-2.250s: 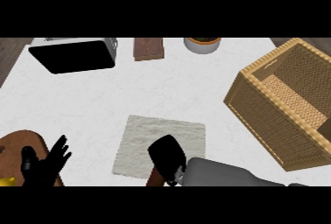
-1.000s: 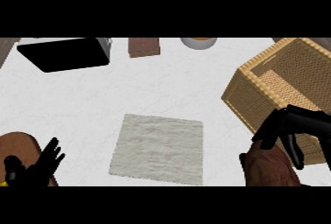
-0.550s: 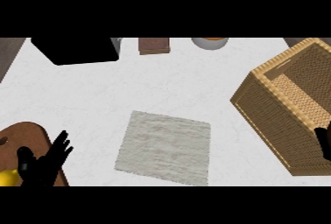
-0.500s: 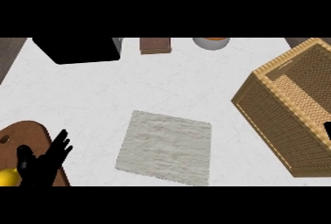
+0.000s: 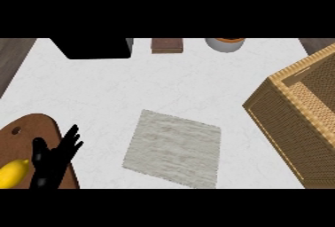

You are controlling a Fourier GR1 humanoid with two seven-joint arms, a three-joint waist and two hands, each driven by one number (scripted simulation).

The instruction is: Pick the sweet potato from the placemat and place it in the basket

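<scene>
counter (image 5: pixel 163 75): white marble top, seen from steeply above.
basket (image 5: pixel 302 116): woven wicker, at the right edge; its inside is mostly out of view.
placemat (image 5: pixel 173 147): grey cloth, bare; no sweet potato lies on it or shows anywhere.
cutting board (image 5: pixel 26 133): brown wood, lower left, with a yellow fruit (image 5: pixel 13 173) on it.
left hand (image 5: pixel 52 157): resting over the board, fingers straight and spread, holding nothing.
right hand: out of view, so its fingers cannot be judged.
step: likely the placing stage; next calls for confirming the potato sits in the basket.
</scene>
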